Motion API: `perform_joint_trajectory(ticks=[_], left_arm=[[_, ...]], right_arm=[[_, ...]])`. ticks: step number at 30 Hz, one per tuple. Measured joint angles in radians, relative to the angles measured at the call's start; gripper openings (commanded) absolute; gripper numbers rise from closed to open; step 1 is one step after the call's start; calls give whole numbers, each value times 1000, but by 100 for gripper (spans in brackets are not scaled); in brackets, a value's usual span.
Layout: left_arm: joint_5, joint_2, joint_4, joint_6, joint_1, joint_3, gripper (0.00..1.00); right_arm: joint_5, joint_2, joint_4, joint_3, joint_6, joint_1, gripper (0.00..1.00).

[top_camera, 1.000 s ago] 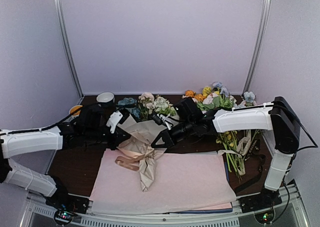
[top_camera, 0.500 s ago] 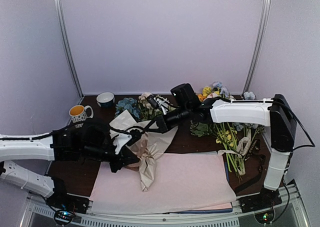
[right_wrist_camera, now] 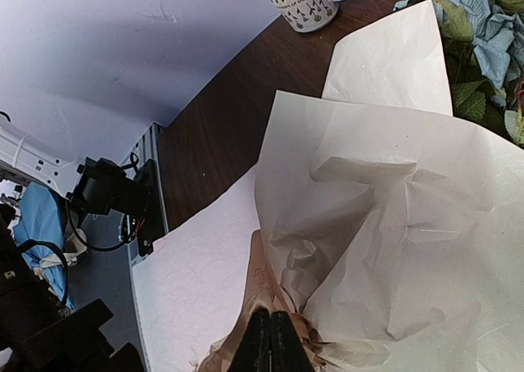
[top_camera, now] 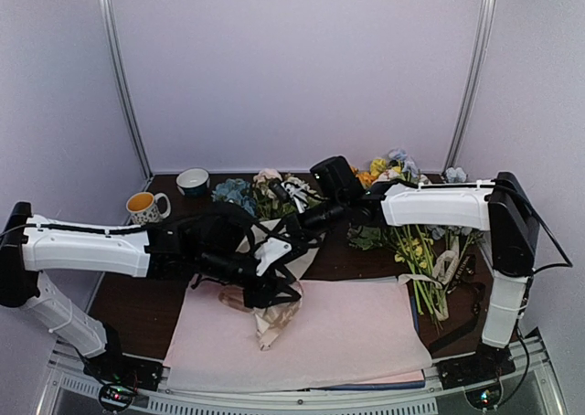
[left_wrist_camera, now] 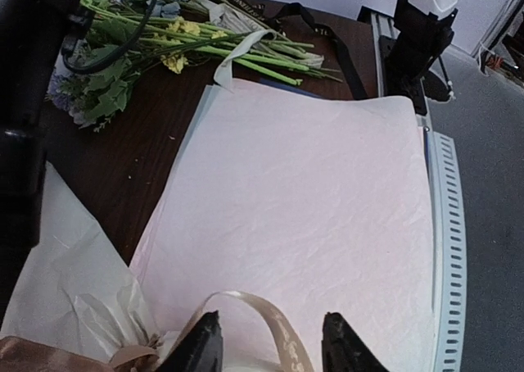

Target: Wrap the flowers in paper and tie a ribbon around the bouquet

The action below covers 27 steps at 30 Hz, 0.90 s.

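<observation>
The bouquet lies across the table: a cone of beige paper point(top_camera: 274, 319) point(right_wrist_camera: 393, 224) with white and blue flowers point(top_camera: 271, 181) at its far end. A glossy tan ribbon point(left_wrist_camera: 282, 327) point(right_wrist_camera: 264, 278) is gathered at the cone's waist. My left gripper point(top_camera: 277, 285) point(left_wrist_camera: 272, 343) is open low over that waist, and a ribbon loop arches between its fingertips untouched. My right gripper point(top_camera: 291, 225) point(right_wrist_camera: 270, 339) hangs above the cone, shut on a tail of the ribbon. The arms hide the knot area in the top view.
Pale pink sheets point(top_camera: 352, 328) point(left_wrist_camera: 311, 200) cover the near half of the table. A loose bunch with yellow and orange blooms point(top_camera: 416, 246) point(left_wrist_camera: 180, 48) and a dark strap point(left_wrist_camera: 332, 40) lie at the right. A mug point(top_camera: 144, 205) point(right_wrist_camera: 304, 2) and a bowl point(top_camera: 193, 179) stand at the back left.
My left gripper swung right onto the cone's waist and went from shut to open. My right gripper rose up and back from the waist with the ribbon tail in it.
</observation>
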Motion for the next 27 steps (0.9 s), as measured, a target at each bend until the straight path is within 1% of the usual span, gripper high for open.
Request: perform_joint_trajectory(ticks=[3, 6, 8, 12, 15, 18, 21, 25, 27], left_arm=[[-50, -3, -28, 29, -3, 13, 58], [-111, -42, -51, 51, -2, 2, 65], [-153, -106, -44, 55, -2, -36, 67], [-214, -283, 12, 21, 22, -167, 63], [-242, -351, 92, -38, 83, -258, 70], [-235, -348, 167, -96, 152, -325, 72], [-203, -291, 219, -138, 202, -349, 72], [-187, -227, 271, -156, 206, -349, 70], [-189, -212, 296, -164, 210, -349, 65]], right_arm=[[0, 0, 0, 0, 8, -1, 0], [-1, 0, 1, 0, 14, -1, 0], [-5, 0, 3, 0, 19, 0, 0], [-22, 0, 21, 0, 45, 9, 0], [-24, 0, 49, -1, 71, 22, 0], [-24, -6, 106, -20, 111, 43, 0], [-23, -22, 161, -54, 153, 59, 0], [-24, -29, 195, -68, 183, 70, 0], [-24, -29, 203, -68, 193, 74, 0]])
